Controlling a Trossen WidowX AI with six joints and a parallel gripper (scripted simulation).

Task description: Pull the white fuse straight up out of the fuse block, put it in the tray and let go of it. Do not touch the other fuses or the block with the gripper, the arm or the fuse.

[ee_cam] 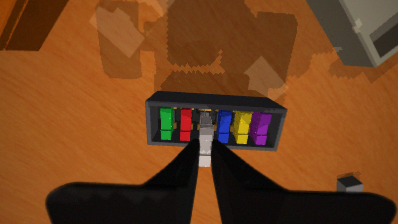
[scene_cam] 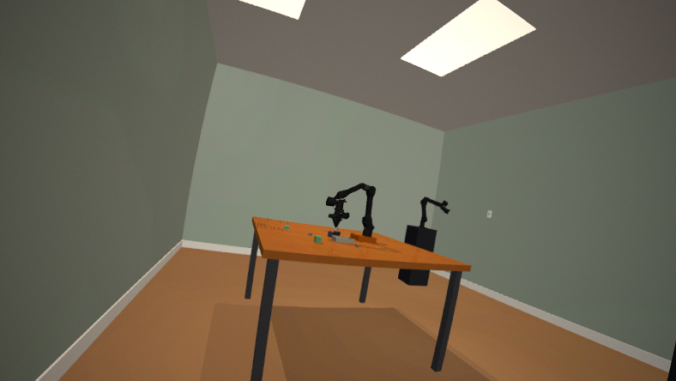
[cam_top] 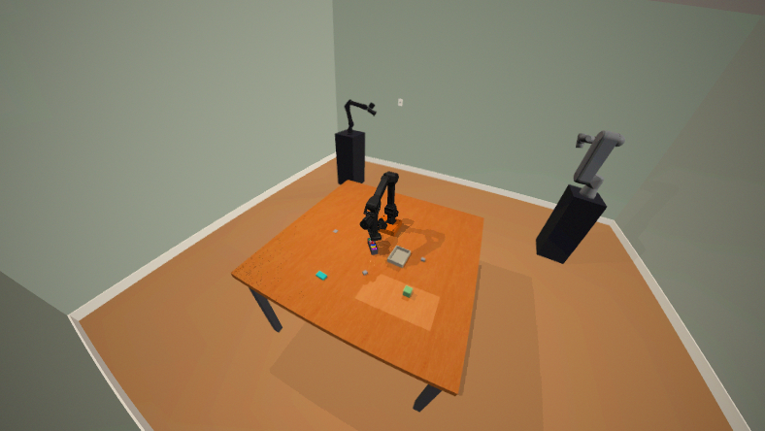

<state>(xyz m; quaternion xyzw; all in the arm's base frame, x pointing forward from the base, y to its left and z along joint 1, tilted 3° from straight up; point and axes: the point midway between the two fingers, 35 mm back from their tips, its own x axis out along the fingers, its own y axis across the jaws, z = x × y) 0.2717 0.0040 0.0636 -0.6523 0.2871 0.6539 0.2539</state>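
Note:
The dark fuse block (ee_cam: 216, 101) (cam_top: 375, 250) sits on the table and holds green, red, blue, yellow and purple fuses in a row. My gripper (ee_cam: 205, 145) (cam_top: 372, 239) (scene_cam: 334, 225) is shut on the white fuse (ee_cam: 205, 141), which stands raised between the red fuse (ee_cam: 185, 124) and the blue fuse (ee_cam: 224, 126), its lower end still over its slot. The grey tray (ee_cam: 356, 30) (cam_top: 399, 256) (scene_cam: 342, 239) lies on the table to the upper right in the wrist view, apart from the block.
A small grey cube (ee_cam: 349, 184) lies near the block. A teal block (cam_top: 320, 275), a green cube (cam_top: 408, 290) (scene_cam: 318, 239) and other small grey cubes (cam_top: 335, 231) lie on the table. Two other arms on black pedestals (cam_top: 349, 154) (cam_top: 570, 221) stand off the table.

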